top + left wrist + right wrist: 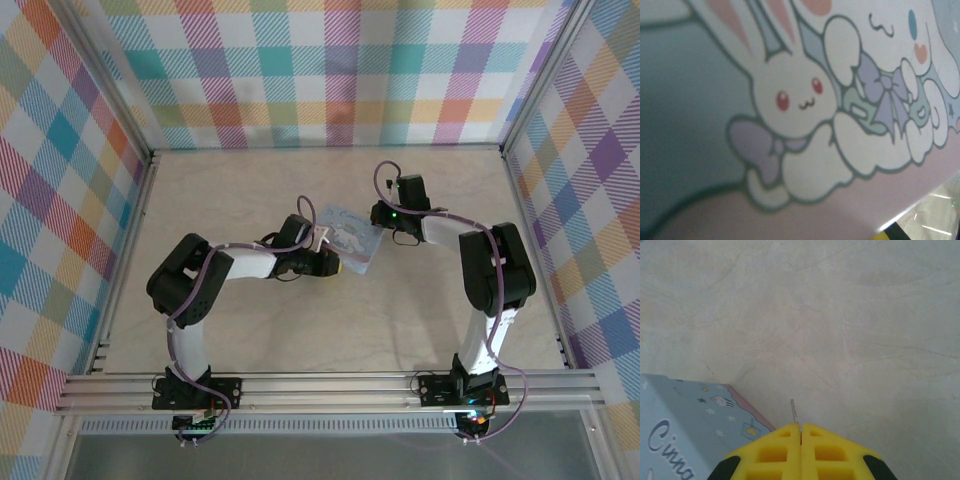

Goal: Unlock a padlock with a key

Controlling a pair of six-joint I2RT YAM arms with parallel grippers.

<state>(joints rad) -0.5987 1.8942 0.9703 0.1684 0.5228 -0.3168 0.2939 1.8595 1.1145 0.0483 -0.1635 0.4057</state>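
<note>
On the right gripper point(800, 426), the yellow fingers point(771, 454) are pressed together on a thin metal key point(793, 411), its blade projecting over the pale marbled table point(850, 315). The pale blue cartoon-printed rectangular tin point(685, 425) lies just left of these fingers. The left gripper point(330, 264) meets the tin's opposite side; its opening cannot be determined. The padlock is too small to locate on the tin.

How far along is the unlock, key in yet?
Done: right gripper is shut on the key, blade poking out ahead of it. In hand: left gripper is against the tin, apparently steadying it; the key tip points at bare table beside the tin's corner. Left: insert and turn; I can't make out the padlock, so no sign it's open.
</note>
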